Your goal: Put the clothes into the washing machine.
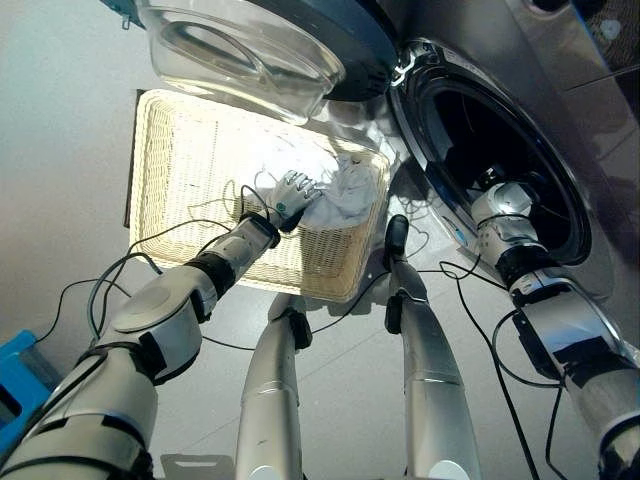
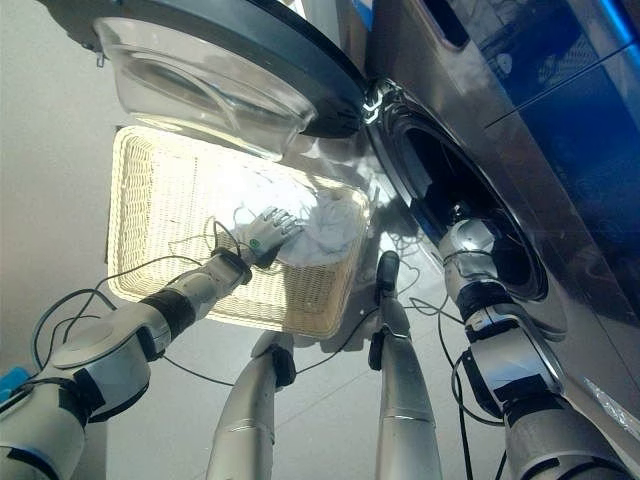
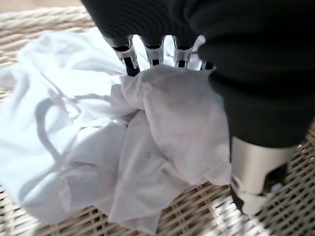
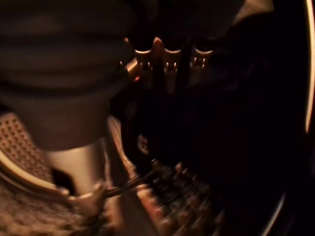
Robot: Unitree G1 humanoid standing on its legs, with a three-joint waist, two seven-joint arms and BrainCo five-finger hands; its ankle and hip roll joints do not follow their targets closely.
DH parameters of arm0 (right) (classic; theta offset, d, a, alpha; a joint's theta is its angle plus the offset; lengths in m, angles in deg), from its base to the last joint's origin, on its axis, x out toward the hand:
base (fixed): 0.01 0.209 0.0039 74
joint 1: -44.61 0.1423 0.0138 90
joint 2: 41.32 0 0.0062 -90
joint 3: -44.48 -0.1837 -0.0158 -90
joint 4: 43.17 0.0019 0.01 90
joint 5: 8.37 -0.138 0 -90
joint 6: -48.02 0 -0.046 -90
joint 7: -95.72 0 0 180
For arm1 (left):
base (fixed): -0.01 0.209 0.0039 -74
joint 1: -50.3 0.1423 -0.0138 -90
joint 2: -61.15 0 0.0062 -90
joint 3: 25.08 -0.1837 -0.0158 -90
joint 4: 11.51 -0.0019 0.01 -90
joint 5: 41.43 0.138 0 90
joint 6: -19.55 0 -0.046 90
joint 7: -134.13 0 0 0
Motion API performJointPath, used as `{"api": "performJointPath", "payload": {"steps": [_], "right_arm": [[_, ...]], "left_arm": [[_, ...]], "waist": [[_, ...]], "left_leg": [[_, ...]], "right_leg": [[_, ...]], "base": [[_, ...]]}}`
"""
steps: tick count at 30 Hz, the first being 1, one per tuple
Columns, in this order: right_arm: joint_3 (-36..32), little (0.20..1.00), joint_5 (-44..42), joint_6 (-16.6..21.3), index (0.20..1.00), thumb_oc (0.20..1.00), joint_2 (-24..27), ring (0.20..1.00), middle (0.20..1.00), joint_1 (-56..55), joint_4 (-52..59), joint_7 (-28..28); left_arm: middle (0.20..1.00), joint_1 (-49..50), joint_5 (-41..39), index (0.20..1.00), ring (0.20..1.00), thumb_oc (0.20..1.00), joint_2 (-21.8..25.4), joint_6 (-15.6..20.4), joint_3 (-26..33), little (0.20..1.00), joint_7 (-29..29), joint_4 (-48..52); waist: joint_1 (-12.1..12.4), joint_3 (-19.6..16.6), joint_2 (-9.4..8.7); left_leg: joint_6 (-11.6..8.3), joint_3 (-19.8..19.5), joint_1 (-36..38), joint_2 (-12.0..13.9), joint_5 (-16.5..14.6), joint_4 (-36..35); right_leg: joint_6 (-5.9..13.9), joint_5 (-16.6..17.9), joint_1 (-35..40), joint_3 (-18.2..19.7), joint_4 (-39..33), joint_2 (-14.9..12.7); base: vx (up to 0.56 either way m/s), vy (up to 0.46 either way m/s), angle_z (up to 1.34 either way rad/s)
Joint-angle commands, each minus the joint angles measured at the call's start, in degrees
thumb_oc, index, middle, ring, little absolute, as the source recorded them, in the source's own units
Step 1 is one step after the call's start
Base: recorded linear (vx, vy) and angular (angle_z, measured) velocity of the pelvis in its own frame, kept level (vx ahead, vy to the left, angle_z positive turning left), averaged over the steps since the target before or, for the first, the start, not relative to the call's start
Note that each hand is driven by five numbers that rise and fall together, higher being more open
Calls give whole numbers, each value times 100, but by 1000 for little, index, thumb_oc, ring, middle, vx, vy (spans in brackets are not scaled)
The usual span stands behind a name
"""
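Observation:
A pile of white clothes (image 1: 345, 195) lies in the right end of a pale wicker basket (image 1: 340, 285) on the floor. My left hand (image 1: 293, 193) reaches into the basket from the lower left. In the left wrist view its fingers (image 3: 130, 59) dig into a raised fold of the white clothes (image 3: 162, 113), with the thumb (image 3: 256, 172) on the other side of the fold. My right arm reaches into the dark drum of the washing machine (image 1: 500, 130), and my right hand (image 4: 167, 64) is inside it. What lies in the drum is too dark to see.
The washer's round door (image 1: 250, 40) hangs open over the basket's far edge. The machine's front panel (image 2: 560, 140) fills the right side. A blue object (image 1: 15, 370) sits on the floor at the lower left. Bare grey floor lies left of the basket.

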Motion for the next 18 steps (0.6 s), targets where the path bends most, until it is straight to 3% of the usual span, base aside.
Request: {"api": "performJointPath", "payload": {"steps": [1,10,11,12,13,18], "right_arm": [[158,1000,100,531,1000,1000,-2,1000,1000,152,425,-79],[73,1000,168,752,1000,1000,-230,1000,1000,-198,1347,-184],[69,1000,137,753,1000,1000,-248,1000,1000,-178,1401,-196],[58,1000,160,776,1000,1000,-264,1000,1000,-162,1410,-220],[60,1000,174,778,1000,1000,-268,1000,1000,-149,1426,-225],[14,1000,77,737,1000,1000,-342,1000,1000,-105,1609,-381]], "left_arm": [[1000,-252,584,1000,1000,1000,-20,-252,91,1000,-198,-424],[1000,-431,827,1000,1000,1000,-61,-462,191,1000,-268,-813],[868,-449,735,868,868,868,-62,-480,215,868,-307,-858],[413,-467,680,413,413,413,-65,-463,235,413,-310,-916],[200,-474,618,200,200,200,-74,-451,244,200,-334,-927],[200,-586,445,200,200,200,-65,-158,344,200,-141,-969]], "waist": [[-129,-116,-82],[-278,-116,-243],[-281,-116,-261],[-283,-116,-272],[-287,-116,-281],[-291,-116,-308]], "left_leg": [[-342,478,-154,-177,144,-256],[-417,434,-499,-48,177,-197],[-427,427,-525,-36,180,-189],[-438,418,-544,-20,194,-198],[-441,411,-549,-16,198,-199],[-477,428,-500,45,174,-133]], "right_leg": [[774,-182,-102,-213,342,149],[788,-87,-429,-101,319,139],[788,-86,-441,-110,319,137],[784,-74,-454,-106,310,139],[782,-65,-459,-101,309,144],[781,-116,-429,-133,417,120]], "base": [[-3,32,-4],[-9,2,-3],[-24,-16,-5],[-24,-22,-9],[-17,-26,-12],[-8,-10,-5]]}}
